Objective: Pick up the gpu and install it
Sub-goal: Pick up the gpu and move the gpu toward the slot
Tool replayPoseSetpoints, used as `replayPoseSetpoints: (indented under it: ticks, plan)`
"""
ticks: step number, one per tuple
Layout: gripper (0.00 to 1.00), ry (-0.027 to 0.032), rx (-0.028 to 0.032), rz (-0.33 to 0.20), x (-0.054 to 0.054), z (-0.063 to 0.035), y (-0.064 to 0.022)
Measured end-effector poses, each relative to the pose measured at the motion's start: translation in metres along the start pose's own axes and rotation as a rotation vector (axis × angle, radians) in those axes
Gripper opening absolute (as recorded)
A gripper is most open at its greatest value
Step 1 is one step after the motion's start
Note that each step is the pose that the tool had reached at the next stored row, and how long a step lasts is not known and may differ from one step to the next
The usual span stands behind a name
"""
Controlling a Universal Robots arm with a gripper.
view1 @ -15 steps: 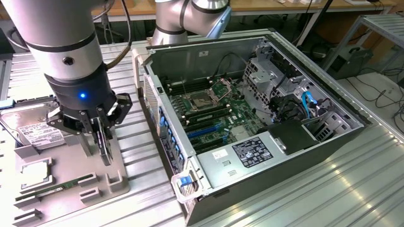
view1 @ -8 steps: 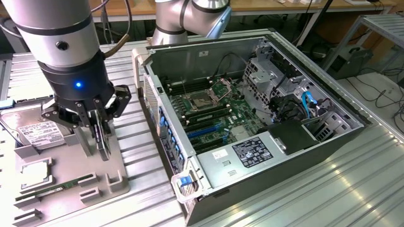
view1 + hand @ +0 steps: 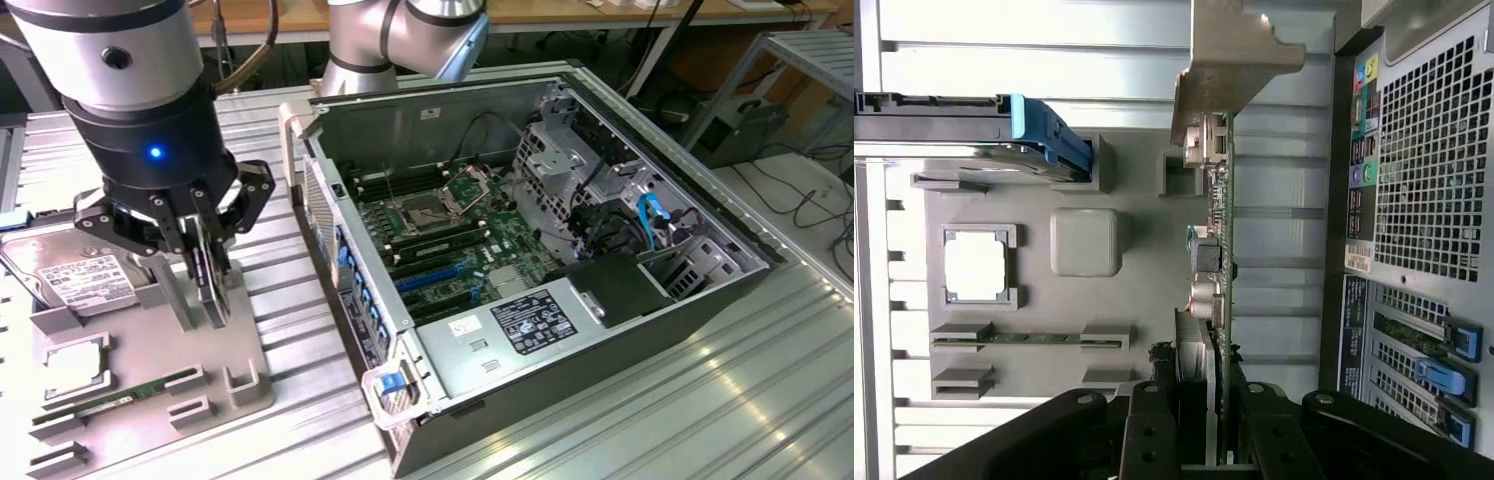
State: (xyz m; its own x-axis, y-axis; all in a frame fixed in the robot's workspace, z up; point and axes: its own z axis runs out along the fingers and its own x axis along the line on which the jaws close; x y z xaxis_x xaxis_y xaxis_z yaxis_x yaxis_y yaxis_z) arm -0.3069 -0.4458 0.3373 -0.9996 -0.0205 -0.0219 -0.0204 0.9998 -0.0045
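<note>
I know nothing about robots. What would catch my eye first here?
The big open computer case in the middle, lying on its side with its green circuit board exposed. On the exterior view's left, the robot's black gripper is clamped on a thin graphics card standing on edge at a grey tray, which also carries a hard drive.

- The black two-fingered gripper (image 3: 1209, 415) clamps the gpu (image 3: 1219, 250), a thin card seen edge-on, with small components along it and a pale metal bracket (image 3: 1234, 55) at its far end.
- Beyond it lies a grey moulded holder tray (image 3: 1144, 200) carrying a square silver processor (image 3: 974, 265), a slim green memory stick (image 3: 1014, 338) and a blue-ended hard drive (image 3: 934, 130).
- Beside the gpu stands a black computer case (image 3: 1434, 180) with a perforated panel and blue slot latches (image 3: 1454, 340).
</note>
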Motion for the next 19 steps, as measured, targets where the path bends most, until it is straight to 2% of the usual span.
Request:
replayPoseSetpoints:
  ticks: [19]
  plan:
    - [0.28,-0.0001,0.0,0.0,-0.001,-0.0474,-0.0002]
